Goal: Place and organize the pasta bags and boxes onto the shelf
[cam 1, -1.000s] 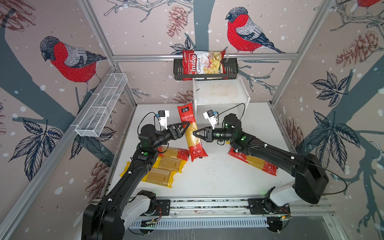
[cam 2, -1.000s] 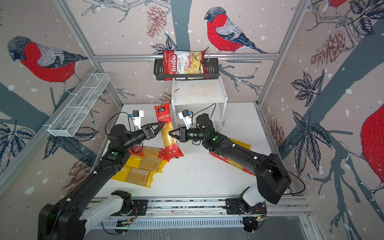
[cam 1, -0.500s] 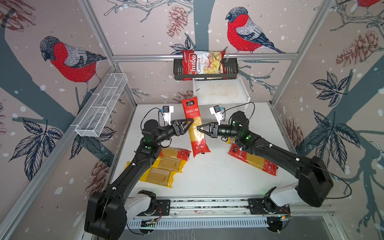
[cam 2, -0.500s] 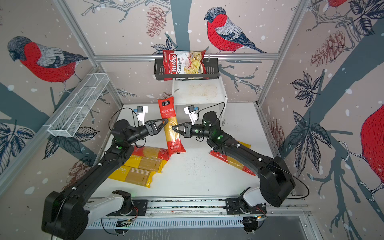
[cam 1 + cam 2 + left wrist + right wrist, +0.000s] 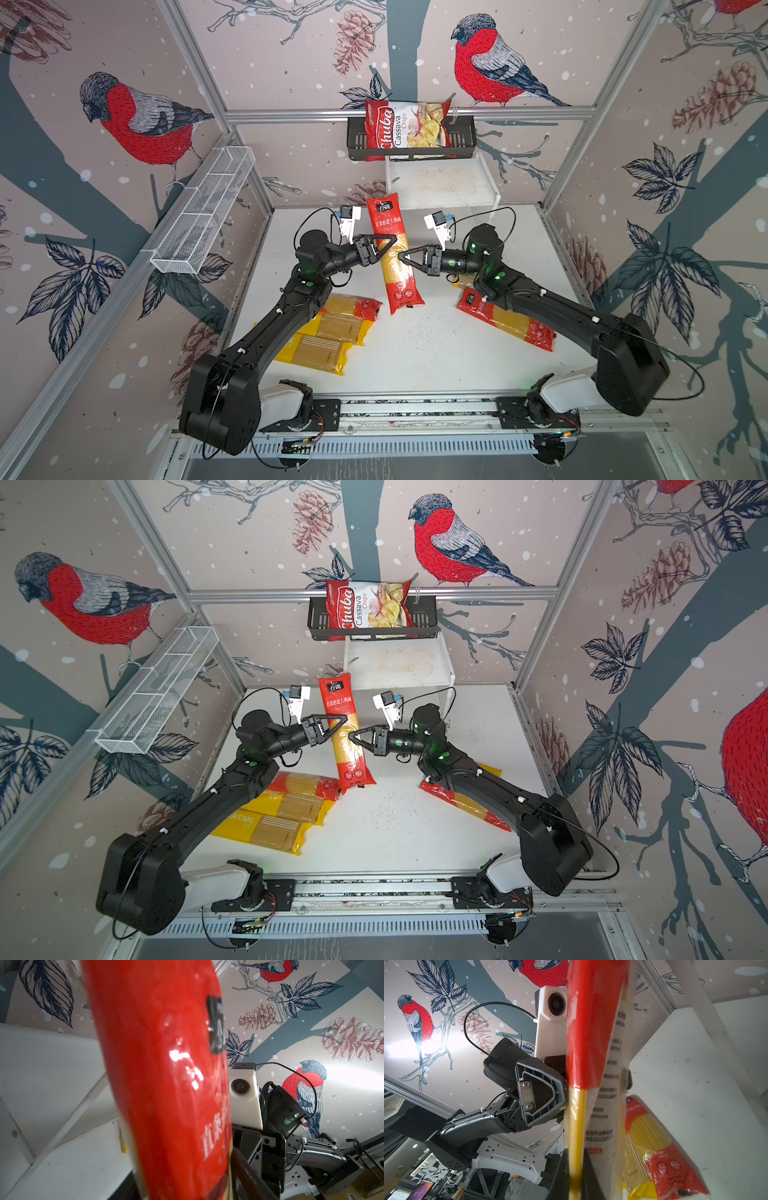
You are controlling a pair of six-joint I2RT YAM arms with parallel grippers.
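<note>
A red-ended pasta pack (image 5: 395, 257) (image 5: 347, 737) hangs almost upright above the table, its top end just in front of the shelf (image 5: 440, 183) (image 5: 399, 663). My right gripper (image 5: 401, 255) (image 5: 575, 1167) is shut on the pack's thin edge. From the other side, my left gripper (image 5: 388, 245) (image 5: 187, 1178) is closing on the pack's middle, one finger to each flat face. Two yellow packs (image 5: 328, 332) and a red-ended one (image 5: 353, 305) lie under the left arm. Another red-ended pack (image 5: 511, 324) lies under the right arm. The shelf's stained top board is bare.
A black wall basket (image 5: 465, 137) holding a cassava chips bag (image 5: 407, 124) hangs just above the shelf. A white wire mesh basket (image 5: 203, 216) is fixed to the left wall. The arms' base rail (image 5: 415, 411) runs along the table's front edge.
The right arm has raised the red-ended pack, already in the air, a little higher and carried it slightly back toward the shelf. The left gripper's jaws are closing on it.
</note>
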